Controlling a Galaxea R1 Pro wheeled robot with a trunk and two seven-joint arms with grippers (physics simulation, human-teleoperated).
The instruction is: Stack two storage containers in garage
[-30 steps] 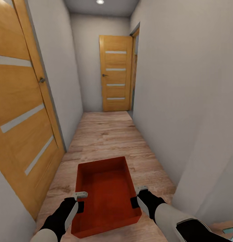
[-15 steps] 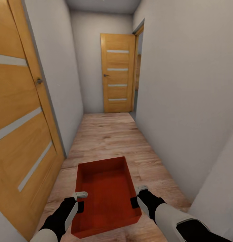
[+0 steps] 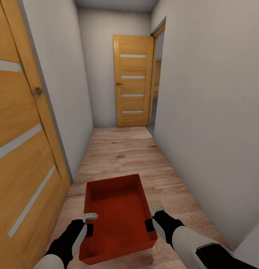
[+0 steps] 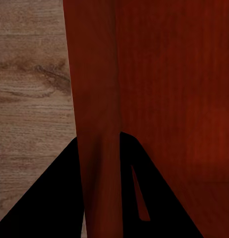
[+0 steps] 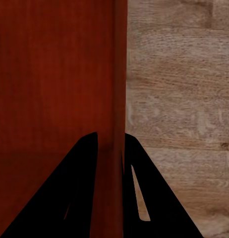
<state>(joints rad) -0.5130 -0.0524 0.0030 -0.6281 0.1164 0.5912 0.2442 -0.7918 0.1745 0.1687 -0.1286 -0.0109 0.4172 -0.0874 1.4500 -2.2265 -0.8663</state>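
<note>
Out in the narrow hallway, the red storage container (image 3: 118,216) hangs over the wood-plank floor (image 3: 122,153) between both arms, the left gripper (image 3: 89,223) and right gripper (image 3: 153,218) each with jaws clamped over a side wall.

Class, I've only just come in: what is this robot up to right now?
It is carrying a red-orange storage container along a narrow hallway with a wood-plank floor. The left hand clamps the container's left wall, the right hand its right wall. A wooden door stands ahead, beside an open doorway.
</note>
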